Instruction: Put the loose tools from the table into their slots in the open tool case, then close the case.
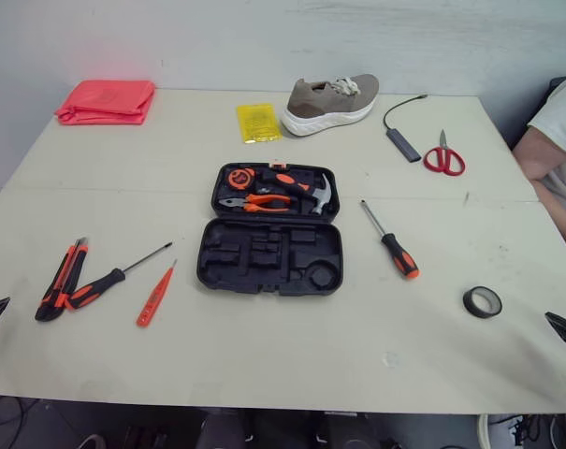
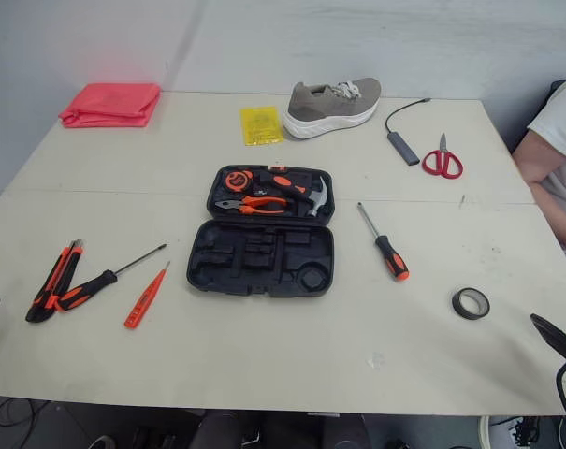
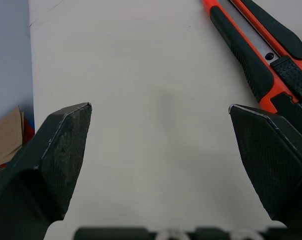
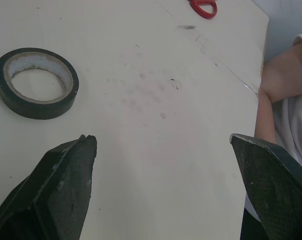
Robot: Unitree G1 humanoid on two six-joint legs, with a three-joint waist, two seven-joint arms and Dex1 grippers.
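The black tool case (image 1: 269, 254) lies open at mid-table. Its far half holds a tape measure, pliers (image 1: 256, 201) and a hammer (image 1: 311, 191); the near half shows vacant slots. To its left lie an orange-black utility knife (image 1: 60, 281), a black-handled screwdriver (image 1: 109, 279) and an orange tester pen (image 1: 155, 295). On the case's right rests another screwdriver (image 1: 392, 241). My left gripper (image 3: 159, 110) hovers open near the knife (image 3: 263, 55) at the table's left edge. My right gripper (image 4: 163, 140) is open over the near right of the table, beside a black tape roll (image 4: 36, 109).
Red scissors (image 1: 443, 157), a cable with an adapter (image 1: 402, 140), a grey shoe (image 1: 330, 103), a yellow packet (image 1: 258, 122) and a pink cloth (image 1: 107, 101) lie along the far side. A person's arm (image 1: 554, 150) rests at the right edge.
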